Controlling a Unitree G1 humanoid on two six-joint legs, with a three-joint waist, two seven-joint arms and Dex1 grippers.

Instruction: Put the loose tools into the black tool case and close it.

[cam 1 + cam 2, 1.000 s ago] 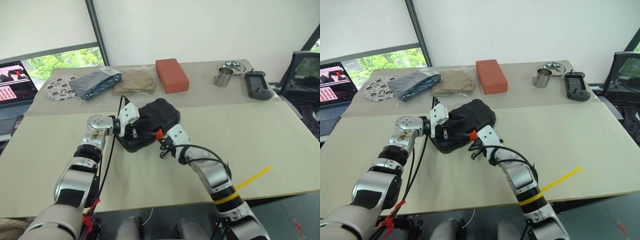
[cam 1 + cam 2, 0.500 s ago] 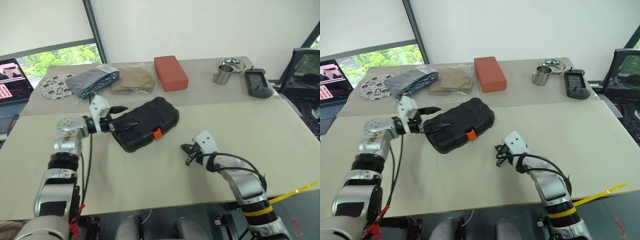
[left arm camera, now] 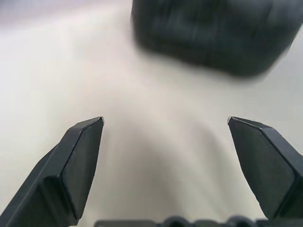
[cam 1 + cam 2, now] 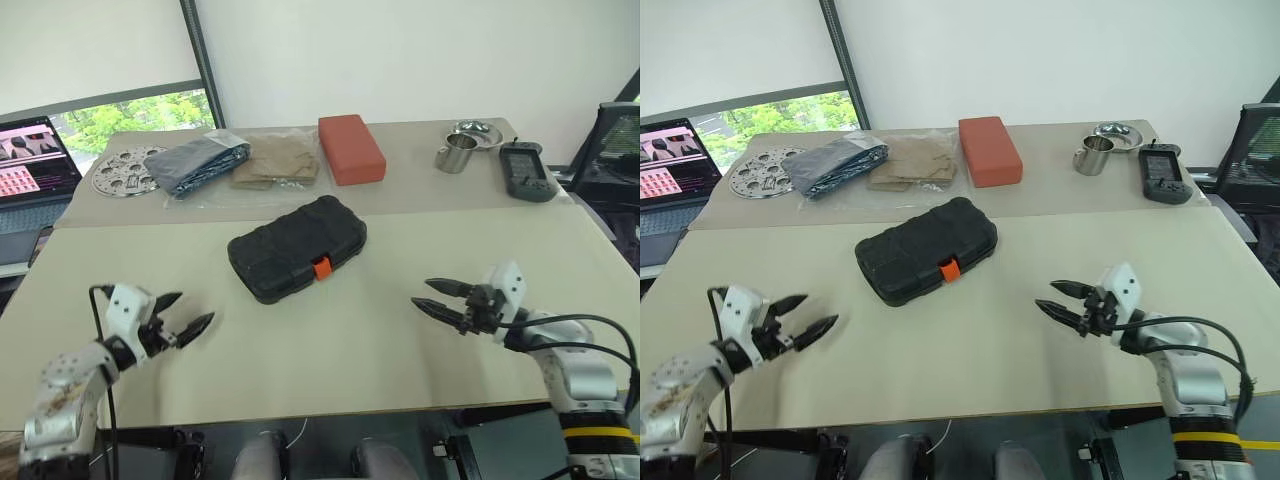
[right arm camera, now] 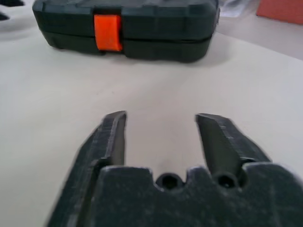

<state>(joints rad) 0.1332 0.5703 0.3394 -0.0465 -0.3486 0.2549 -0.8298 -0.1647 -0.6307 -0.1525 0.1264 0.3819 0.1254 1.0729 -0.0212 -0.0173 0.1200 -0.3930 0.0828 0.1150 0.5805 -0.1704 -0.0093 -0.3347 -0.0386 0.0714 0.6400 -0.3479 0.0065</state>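
Closed black bumpy moulded-plastic tool case (image 4: 297,247) on the beige table (image 4: 350,340), both grippers apart from it and empty.

The case lies flat with its lid shut and its small orange latch (image 4: 322,268) on the edge nearest the robot; none of the loose tools can be seen around it. The left gripper (image 4: 190,314) hangs over the table well to the left of the case and nearer the robot, its 2 black fingers spread wide, pinching nothing. The right gripper (image 4: 429,294) hangs to the right of the case, pointing toward it, its 2 fingers parted and empty. Beyond the case lie a red-orange rectangular block (image 4: 351,148), a folded dark-blue cloth in clear plastic (image 4: 196,165), a round perforated metal disc (image 4: 124,171) and a steel cup (image 4: 455,154).
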